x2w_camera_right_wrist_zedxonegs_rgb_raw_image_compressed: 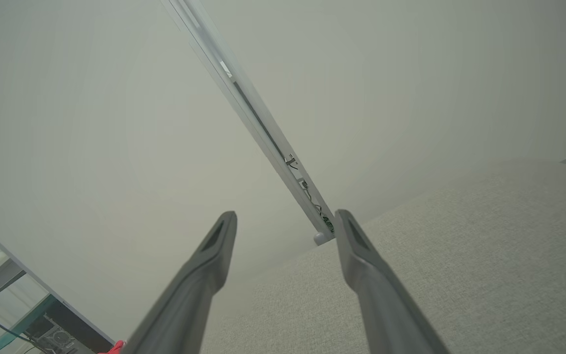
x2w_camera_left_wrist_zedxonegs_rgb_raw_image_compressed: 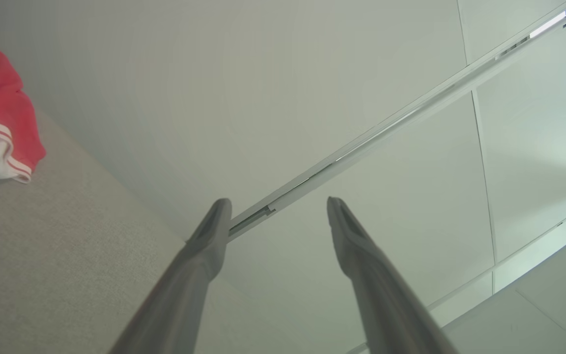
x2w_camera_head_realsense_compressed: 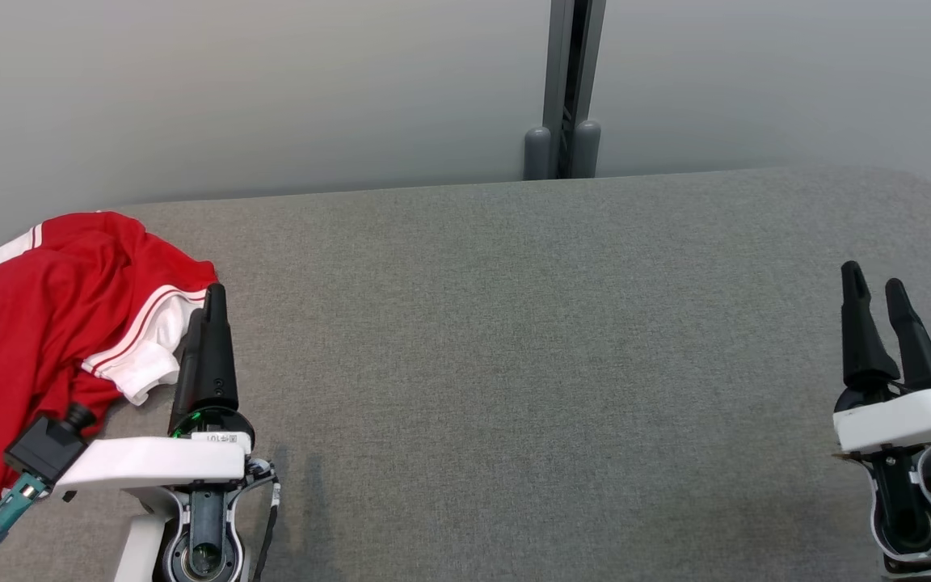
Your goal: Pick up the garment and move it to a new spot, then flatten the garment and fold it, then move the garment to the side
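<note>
Nothing is looking done yet: the crumpled red knit garment with white striped trim (x2w_camera_head_realsense_compressed: 37,323) is lying in a heap at the far left of the grey fabric-covered table (x2w_camera_head_realsense_compressed: 514,323), not yet lifted, flattened or folded. Our left gripper (x2w_camera_head_realsense_compressed: 205,303) is hovering just beside it, fingers spread wide and holding nothing. Our right gripper (x2w_camera_head_realsense_compressed: 871,276) is waiting well apart at the right, equally wide open and empty. We are judging every step to be lying ahead
</note>
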Robot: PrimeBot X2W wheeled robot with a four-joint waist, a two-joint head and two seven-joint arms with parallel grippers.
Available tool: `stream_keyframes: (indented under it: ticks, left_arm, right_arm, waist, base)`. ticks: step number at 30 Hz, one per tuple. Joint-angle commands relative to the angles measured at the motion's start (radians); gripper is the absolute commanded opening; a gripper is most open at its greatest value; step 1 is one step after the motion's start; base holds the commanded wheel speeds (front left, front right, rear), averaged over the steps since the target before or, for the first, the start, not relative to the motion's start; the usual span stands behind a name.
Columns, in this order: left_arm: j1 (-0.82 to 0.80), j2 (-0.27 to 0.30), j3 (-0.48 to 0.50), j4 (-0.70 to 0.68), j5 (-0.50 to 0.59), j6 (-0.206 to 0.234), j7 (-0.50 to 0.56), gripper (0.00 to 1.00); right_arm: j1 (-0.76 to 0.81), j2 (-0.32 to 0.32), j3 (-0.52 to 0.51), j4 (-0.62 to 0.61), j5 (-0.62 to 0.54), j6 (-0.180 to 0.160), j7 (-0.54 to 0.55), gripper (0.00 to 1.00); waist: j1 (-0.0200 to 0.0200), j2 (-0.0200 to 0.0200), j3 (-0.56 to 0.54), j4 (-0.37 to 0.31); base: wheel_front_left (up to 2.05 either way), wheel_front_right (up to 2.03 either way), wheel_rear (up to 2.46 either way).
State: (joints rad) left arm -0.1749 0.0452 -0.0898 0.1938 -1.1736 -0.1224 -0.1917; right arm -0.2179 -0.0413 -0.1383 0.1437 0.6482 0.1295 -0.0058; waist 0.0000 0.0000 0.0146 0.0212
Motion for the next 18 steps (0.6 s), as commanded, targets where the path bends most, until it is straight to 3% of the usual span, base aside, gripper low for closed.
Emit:
stream_keyframes:
  ticks: [1, 10, 18]
  left_arm:
    - [-0.007, 0.003, 0.013, -0.041, 0.052, 0.008, -0.004, 1.0]
    - [0.023, 0.004, -0.039, -0.124, 0.279, 0.049, -0.016, 1.0]
    - [0.053, 0.005, -0.101, -0.117, 0.467, 0.095, -0.025, 1.0]
  right_arm:
    - [-0.017, -0.013, 0.021, -0.019, -0.056, 0.001, -0.019, 1.0]
    - [-0.002, -0.008, 0.072, -0.029, -0.192, 0.002, -0.059, 1.0]
    - [0.012, -0.007, 0.118, -0.011, -0.29, 0.002, -0.089, 1.0]
  waist:
    - [0.0, 0.0, 0.001, 0.0]
    - [0.0, 0.0, 0.002, 0.003]
    - [0.0, 0.0, 0.002, 0.003]
  base:
    - [0.0, 0.0, 0.0]
    - [0.0, 0.0, 0.0]
    - [0.0, 0.0, 0.0]
